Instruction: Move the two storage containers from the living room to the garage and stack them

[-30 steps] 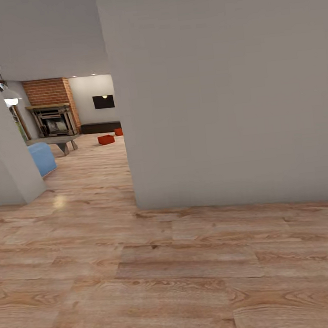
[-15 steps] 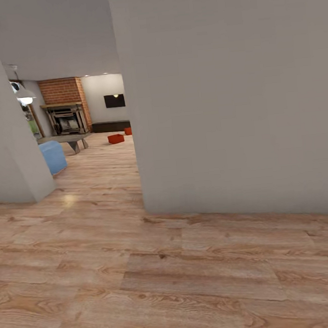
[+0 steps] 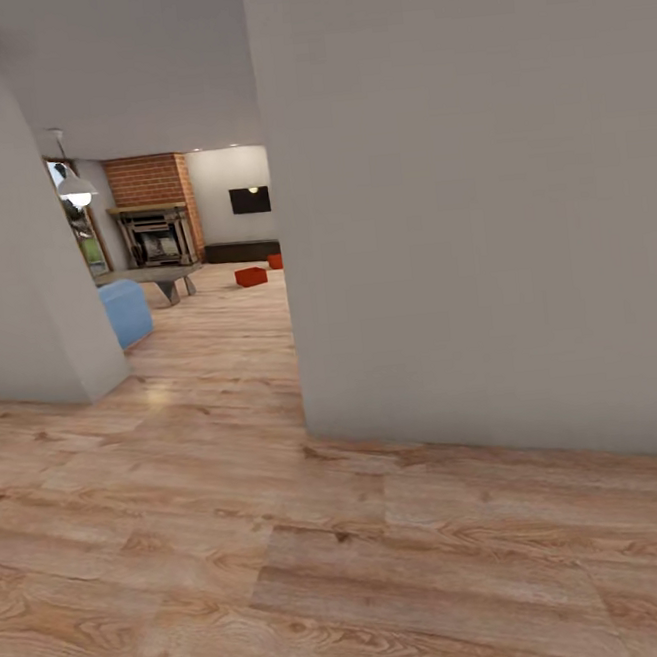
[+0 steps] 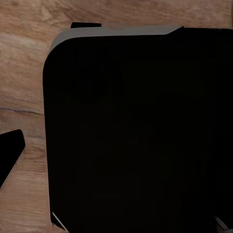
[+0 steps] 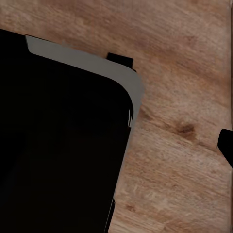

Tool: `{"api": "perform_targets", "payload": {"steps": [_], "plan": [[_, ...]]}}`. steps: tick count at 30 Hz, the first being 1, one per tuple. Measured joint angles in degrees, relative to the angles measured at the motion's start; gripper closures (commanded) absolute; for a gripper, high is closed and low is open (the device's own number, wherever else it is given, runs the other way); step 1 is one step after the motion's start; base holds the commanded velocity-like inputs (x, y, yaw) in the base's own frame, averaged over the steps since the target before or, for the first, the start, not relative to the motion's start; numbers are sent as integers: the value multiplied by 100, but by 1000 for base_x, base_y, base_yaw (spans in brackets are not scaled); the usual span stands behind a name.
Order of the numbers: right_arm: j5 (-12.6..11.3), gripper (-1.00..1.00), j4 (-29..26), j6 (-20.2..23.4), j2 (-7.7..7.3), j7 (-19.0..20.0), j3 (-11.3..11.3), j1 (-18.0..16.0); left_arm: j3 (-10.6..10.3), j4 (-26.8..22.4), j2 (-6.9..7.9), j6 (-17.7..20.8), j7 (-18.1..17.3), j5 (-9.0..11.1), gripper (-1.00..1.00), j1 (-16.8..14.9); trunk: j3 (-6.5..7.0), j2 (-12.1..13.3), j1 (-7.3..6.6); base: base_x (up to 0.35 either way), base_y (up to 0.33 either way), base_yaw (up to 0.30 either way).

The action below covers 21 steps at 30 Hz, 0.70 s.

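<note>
Robot stands in a corridor on light wood plank floor [image 3: 288,533], looking through an opening toward the living room [image 3: 190,241]. Task looks barely begun: nothing carried, nothing yet in the garage as far as these frames show.

Left to right in the head view:
- near wall corner [image 3: 34,297], grey-white, with a dark frame edge at the far left.
- pendant lamp [image 3: 76,187], then a blue seat [image 3: 128,310] on the planks.
- low grey surface [image 3: 158,278] in front of the brick fireplace [image 3: 157,219].
- black TV [image 3: 250,199] above a long dark cabinet [image 3: 243,250].
- the two storage containers [image 3: 251,276]: orange-red, both on the living-room floor near the cabinet. One in the open; the second [image 3: 276,261] half hidden by the big wall [image 3: 477,204] that takes up the right side.

Wrist views: each looks down at planks past a dark body panel [image 4: 136,131] of the robot. The fingers' state I cannot tell on either arm. A dark tip at the frame edge [image 4: 10,154] may be a finger, not certain. Containers are well apart from either set of fingers, far ahead.

Left to do, by my judgement: drive in, pick up each box, haul both to the garage, stack.
</note>
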Motion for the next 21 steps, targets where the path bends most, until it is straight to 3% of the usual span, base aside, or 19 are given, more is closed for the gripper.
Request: {"api": "perform_targets", "payload": {"steps": [16, 21], "plan": [[-20, -100, 0, -11, 9, 0, -11, 0, -7, 4, 2, 11, -6, -6, -100, 0, 0, 0, 0, 317, 0, 0], [-32, -100, 0, -7, 9, -1, -25, -1, -7, 7, 2, -6, -8, -17, -100, 0, 0, 0, 1, 263, 0, 153]]}}
